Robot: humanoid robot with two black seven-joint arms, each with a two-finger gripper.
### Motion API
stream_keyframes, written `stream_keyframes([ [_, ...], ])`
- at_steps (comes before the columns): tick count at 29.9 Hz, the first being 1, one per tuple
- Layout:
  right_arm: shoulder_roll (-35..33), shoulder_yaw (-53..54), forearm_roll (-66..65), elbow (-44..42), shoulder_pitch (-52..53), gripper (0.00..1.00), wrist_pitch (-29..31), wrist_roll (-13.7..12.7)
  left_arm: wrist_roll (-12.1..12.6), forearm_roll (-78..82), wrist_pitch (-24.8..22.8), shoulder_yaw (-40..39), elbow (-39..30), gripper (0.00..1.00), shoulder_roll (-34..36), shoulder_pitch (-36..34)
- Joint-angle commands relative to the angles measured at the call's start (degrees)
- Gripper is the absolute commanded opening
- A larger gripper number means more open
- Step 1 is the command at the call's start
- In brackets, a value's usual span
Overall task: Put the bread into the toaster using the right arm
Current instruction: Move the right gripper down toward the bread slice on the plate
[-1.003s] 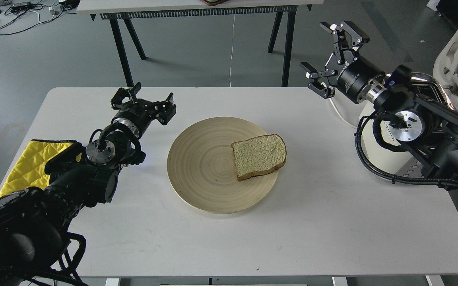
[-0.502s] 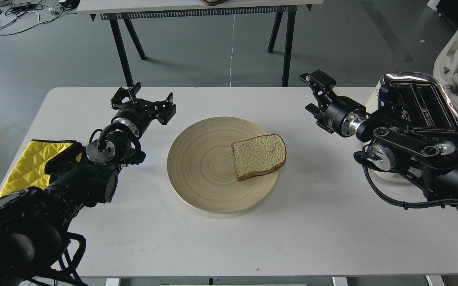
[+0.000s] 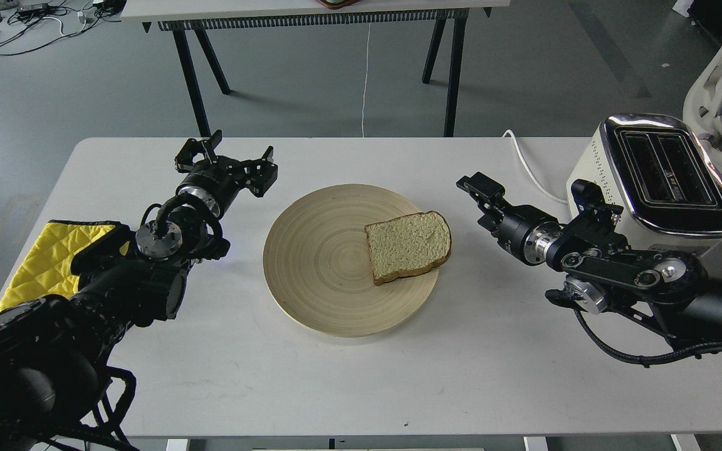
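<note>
The bread (image 3: 408,246) lies flat on the right part of a round wooden plate (image 3: 311,307) in the middle of the white table. The toaster (image 3: 668,172) stands at the table's right edge, its two slots showing empty. My right gripper (image 3: 477,202) is low over the table, just right of the plate and a short gap from the bread's crust. It points toward the bread, and its fingers are spread and empty. My left gripper (image 3: 230,156) is open and empty, left of the plate's far rim.
A yellow quilted cloth (image 3: 38,266) lies at the table's left edge under my left arm. The toaster's white cord (image 3: 527,166) runs across the table behind my right gripper. A black-legged table stands beyond the far edge.
My right arm has swung down from high near the toaster and moved left to table height beside the plate, uncovering the toaster. The bread, the plate and my left arm have not moved.
</note>
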Motion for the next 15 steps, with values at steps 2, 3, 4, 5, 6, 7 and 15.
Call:
stream_keyframes([
  [2, 1.32, -2.04, -0.08, -0.03, 0.08, 0.97, -1.34, 0.04, 0.01, -0.01, 0.0, 0.05, -0.01, 1.0, -0.02, 0.0],
  [3, 1.85, -2.3, -0.17, -0.03, -0.01, 0.97, -1.6, 0.04, 0.01, -0.01, 0.0, 0.05, -0.01, 1.0, -0.02, 0.0],
  [4, 2.2, -2.39, -0.52, -0.03, -0.01, 0.97, -1.69, 0.04, 0.01, -0.01, 0.0, -0.04, -0.01, 1.0, -0.02, 0.0],
  [5, 2.55, -2.82, -1.13, -0.03, -0.01, 0.96, -1.78, 0.04, 0.01, -0.01, 0.0, -0.04, -0.09, 1.0, -0.02, 0.0],
  [6, 2.64, -3.26, -1.75, -0.03, 0.08, 0.94, -1.87, -0.05, 0.01, -0.01, 0.0, -0.04, -0.01, 1.0, -0.02, 0.0],
  [7, 2.73, -3.7, -2.19, -0.03, 0.08, 0.93, -2.04, 0.04, 0.01, -0.01, 0.0, -0.04, -0.01, 1.0, 0.07, 0.0],
  [15, 3.43, -4.41, -2.54, 0.06, -0.01, 0.8, -2.83, 0.04, 0.01, -0.01, 0.0, -0.04, -0.01, 1.0, -0.02, 0.0],
])
